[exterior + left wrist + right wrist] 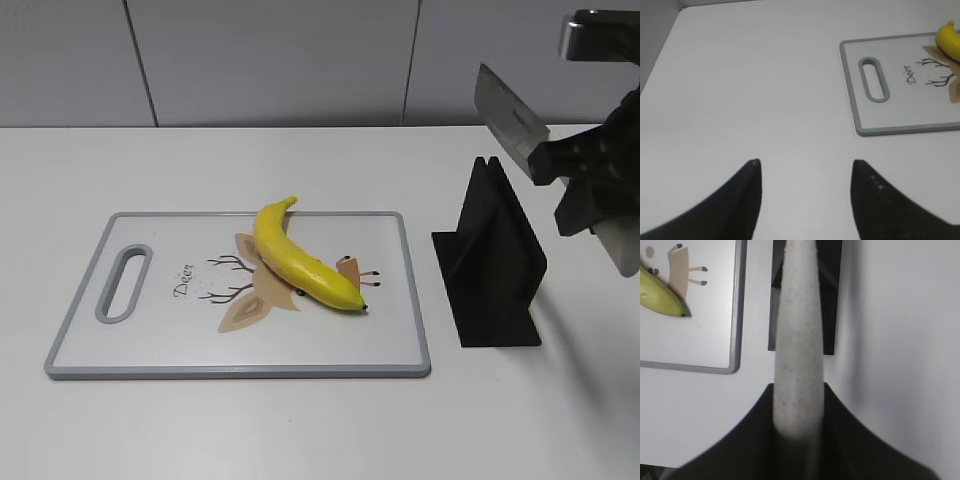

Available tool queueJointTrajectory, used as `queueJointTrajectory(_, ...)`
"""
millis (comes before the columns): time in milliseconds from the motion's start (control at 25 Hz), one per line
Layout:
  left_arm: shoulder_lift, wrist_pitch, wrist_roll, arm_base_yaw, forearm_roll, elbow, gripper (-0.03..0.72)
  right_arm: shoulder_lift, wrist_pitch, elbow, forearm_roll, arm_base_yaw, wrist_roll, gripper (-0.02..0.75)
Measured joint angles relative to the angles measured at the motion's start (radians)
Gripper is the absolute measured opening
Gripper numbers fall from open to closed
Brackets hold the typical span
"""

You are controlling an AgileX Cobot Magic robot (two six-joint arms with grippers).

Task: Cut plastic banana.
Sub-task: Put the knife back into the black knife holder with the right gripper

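Nearest in exterior view: bare white table (250, 430), matte, plain. On it, cutting board (380, 300), white with grey rim, slot handle (123, 283) at its left end, deer drawing and the word "Deer" printed mid-board. Plastic banana (300, 262) lies flat on cutting board, about centre, over the drawing. Long axis runs diagonal: stem (288, 203) toward the far edge of cutting board, dark tip (362, 307) toward the near right corner. Curve bulges toward the handle end.

Right of cutting board, just beside it but apart: black knife stand (490, 270), upright, slotted, on the table. Above and right of the stand: right gripper (575, 160), black, pinching a knife by its pale handle (797, 365); blade (510, 120) is in the air, tilted down and toward the right, right of the stand. Right wrist view: handle sits clamped between the two black fingers (755, 440), stand below it, banana tip and cutting board corner to the left.

Left gripper (805, 165) in left wrist view only: fingers spread, nothing between them, over bare table left of cutting board's handle end, well apart from banana.

Farthest: grey panelled wall (280, 60) behind the table, thin dark seams.
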Motion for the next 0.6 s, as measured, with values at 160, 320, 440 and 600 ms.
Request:
queueJointTrajectory(160, 0.0, -0.05, -0.001, 0.0, -0.001, 0.013, 0.554, 0.0, -0.008, 0.0, 0.003, 0.0, 0.001, 0.176)
queueJointTrajectory(320, 0.0, -0.106, -0.001, 0.0, -0.012, 0.037, 0.554, 0.0, -0.011, 0.002, 0.005, 0.0, 0.001, 0.176)
queueJointTrajectory(440, 0.0, -0.108, -0.001, 0.0, -0.013, 0.041, 0.554, 0.0, -0.011, 0.004, 0.007, 0.0, 0.006, 0.176)
queueJointTrajectory(600, 0.0, -0.112, -0.001, 0.0, -0.013, 0.041, 0.554, 0.0, -0.011, 0.01, 0.008, 0.0, 0.011, 0.176)
